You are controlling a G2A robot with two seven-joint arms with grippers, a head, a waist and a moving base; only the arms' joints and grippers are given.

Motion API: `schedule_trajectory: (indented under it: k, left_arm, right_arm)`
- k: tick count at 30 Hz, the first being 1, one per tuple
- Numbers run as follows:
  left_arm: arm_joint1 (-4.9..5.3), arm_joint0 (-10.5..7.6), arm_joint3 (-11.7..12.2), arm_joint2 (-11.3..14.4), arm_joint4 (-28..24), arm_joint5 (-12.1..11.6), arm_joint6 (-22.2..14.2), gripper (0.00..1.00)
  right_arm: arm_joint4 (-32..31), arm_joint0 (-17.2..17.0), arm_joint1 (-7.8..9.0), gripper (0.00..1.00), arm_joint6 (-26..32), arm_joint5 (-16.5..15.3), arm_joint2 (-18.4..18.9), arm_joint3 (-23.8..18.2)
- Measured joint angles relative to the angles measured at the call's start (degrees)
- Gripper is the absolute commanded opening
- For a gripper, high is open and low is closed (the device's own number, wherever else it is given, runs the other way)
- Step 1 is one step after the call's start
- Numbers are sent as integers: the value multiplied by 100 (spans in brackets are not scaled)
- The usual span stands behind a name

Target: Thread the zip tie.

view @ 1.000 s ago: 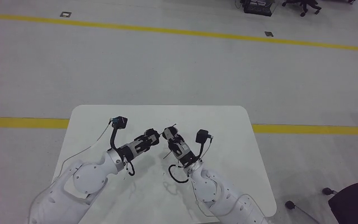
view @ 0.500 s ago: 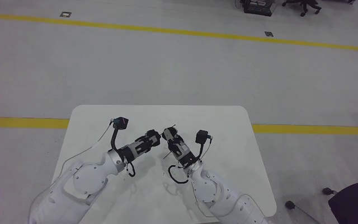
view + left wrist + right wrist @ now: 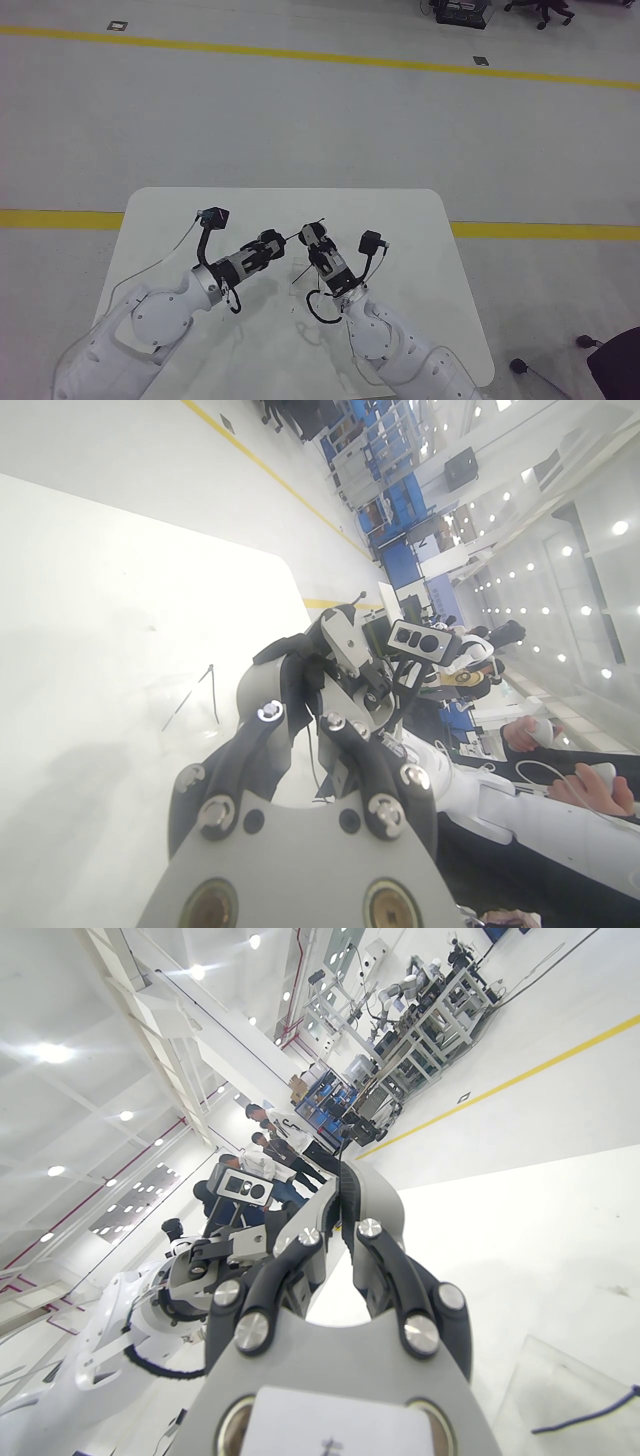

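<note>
The right gripper (image 3: 342, 1185) is found clenched on the zip tie (image 3: 342, 1148), whose tip stands out beyond the fingertips. The left gripper (image 3: 272, 241) is held just beside it, above the middle of the table (image 3: 400, 210); it is clenched. All table edges are well apart from both grippers. A clear tray (image 3: 545, 1368) with loose dark ties (image 3: 189, 696) is noted on the white surface nearby. The table is surrounded by grey floor (image 3: 200, 120) marked with yellow lines (image 3: 300, 54).
</note>
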Motion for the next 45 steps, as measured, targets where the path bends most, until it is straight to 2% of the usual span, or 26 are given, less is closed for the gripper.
schedule_trajectory:
  k: [22, 30, 36, 45]
  left_arm:
    - [-10, -18, 42, 86, -69, -14, 56, 0]
    - [-6, -5, 23, 92, -108, -28, 86, 0]
    - [-1, 10, 1, 105, -127, -26, 76, 0]
    - [10, 26, -29, 105, -88, -5, 78, 0]
  right_arm:
    - [-11, -9, 59, 0, -32, 0, -81, -105]
    - [-30, 20, 94, 0, 134, 0, -165, -124]
    - [19, 11, 105, 0, -108, 0, -128, -118]
    - [-14, -7, 123, 0, -166, 0, -118, -127]
